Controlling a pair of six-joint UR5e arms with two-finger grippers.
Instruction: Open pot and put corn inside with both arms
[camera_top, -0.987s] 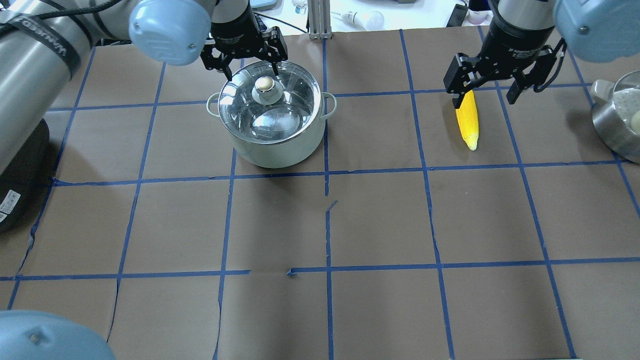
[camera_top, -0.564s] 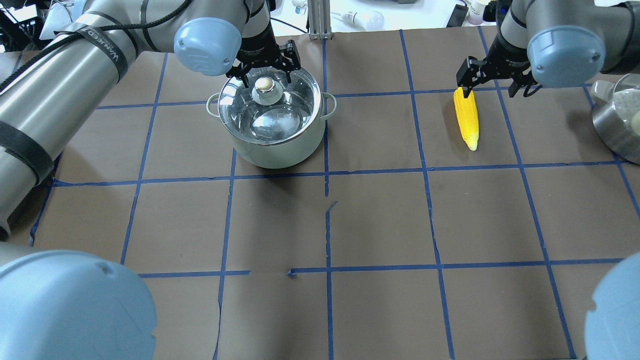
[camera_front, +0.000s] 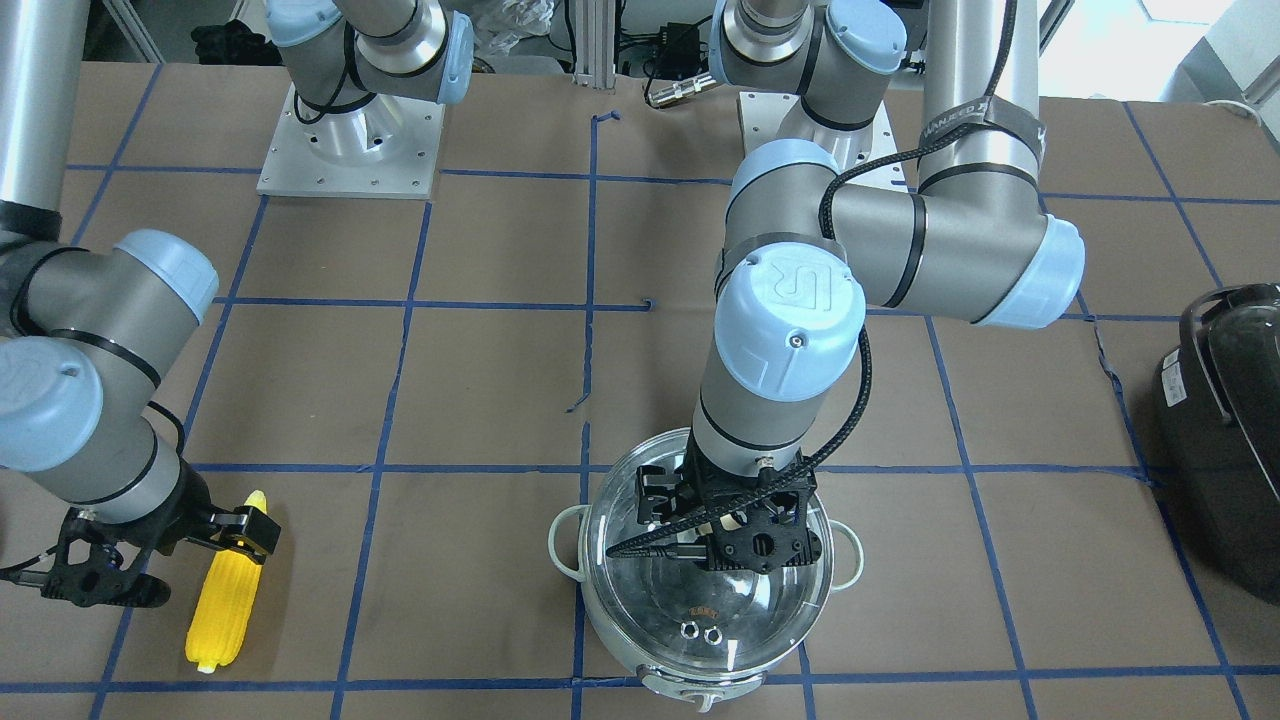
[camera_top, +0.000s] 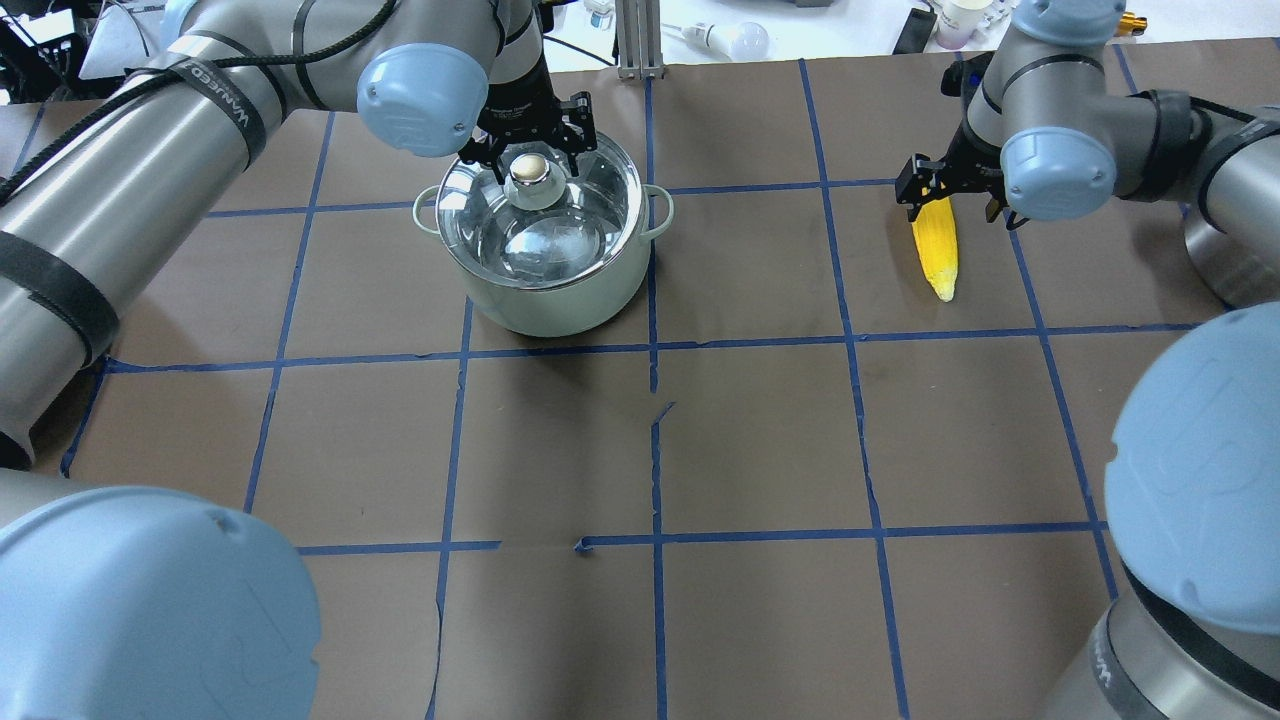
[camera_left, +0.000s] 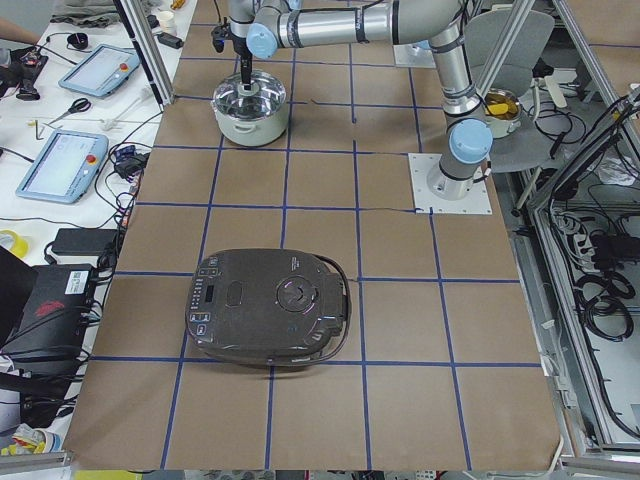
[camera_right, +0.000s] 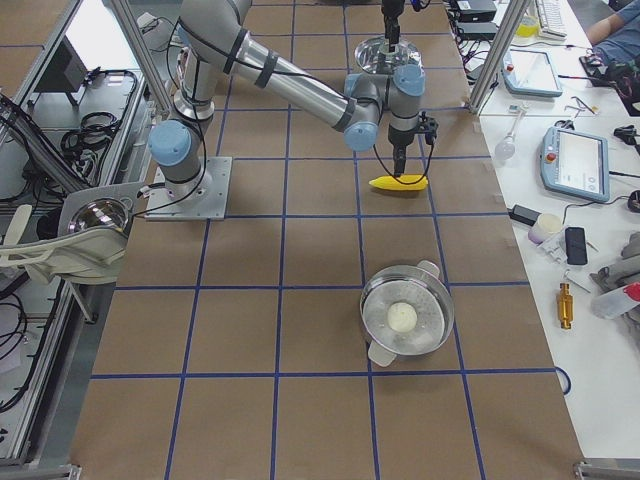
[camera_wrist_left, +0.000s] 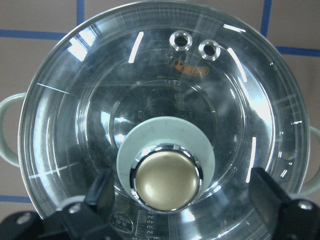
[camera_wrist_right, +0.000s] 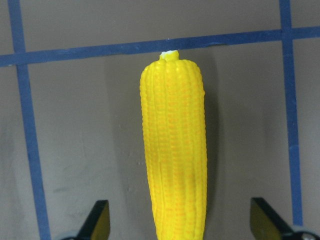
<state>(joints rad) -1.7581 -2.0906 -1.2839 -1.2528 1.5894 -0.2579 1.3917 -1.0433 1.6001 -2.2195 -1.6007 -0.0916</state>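
At the far left, about 9 o'clock on the brown surface, you have a black appliance lying well apart from everything else. Next comes the pot, at roughly 11 o'clock in the overhead view, standing upright with its glass lid seated on the rim. The left pincer hangs straight down over the lid and is spread wide. In its wrist view one finger stands at 9 o'clock of the brass knob and the other at 3 o'clock. Both are clear of the knob, so the pincer grips nothing. Moving right, at about 2 o'clock, the corn lies flat on the surface, its thick end toward 12 o'clock and its pointed tip toward 6 o'clock. The right pincer points down over the narrower part toward the tip, also gaping wide. Its fingers straddle the cob at 9 and 3 o'clock with bare surface showing between each finger and the kernels, so it holds nothing either. Farthest right, near 3 o'clock, you have a second steel pot, apart from the corn.
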